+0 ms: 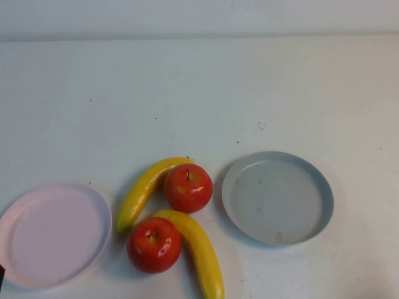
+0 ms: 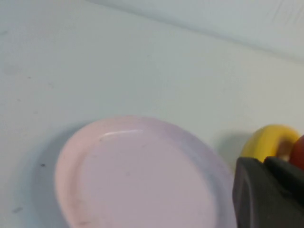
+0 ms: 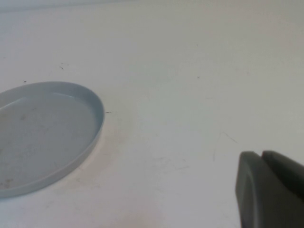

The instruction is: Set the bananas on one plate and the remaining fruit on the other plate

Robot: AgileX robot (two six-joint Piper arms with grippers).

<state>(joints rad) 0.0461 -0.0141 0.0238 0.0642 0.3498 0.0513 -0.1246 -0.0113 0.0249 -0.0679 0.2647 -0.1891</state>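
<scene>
Two bananas [image 1: 187, 240] and two apples [image 1: 171, 218] sit bunched on the tabletop [image 1: 199, 93] between pink plate [image 1: 53, 233] and grey-blue plate [image 1: 277, 196], both bare. Left gripper [image 2: 268, 190] hangs by the pink plate, right gripper [image 3: 270, 187] beside the grey-blue one, both closed and empty. Nothing sorted yet; next, I'd say, open up and reach for a fruit.

Yellow bananas [image 1: 187, 233], red apples [image 1: 187, 187], pink plate [image 1: 53, 233], grey-blue plate [image 1: 277, 197]

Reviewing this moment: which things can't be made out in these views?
- Lower banana: its near end is cut off by the high view's bottom edge.
- Pink plate: left rim cut by the high view's edge; partly hidden by the shut left gripper in the left wrist view.
- Grey-blue plate: cut off at the right wrist view's edge.
- Right gripper, shut: only its tips show.
</scene>
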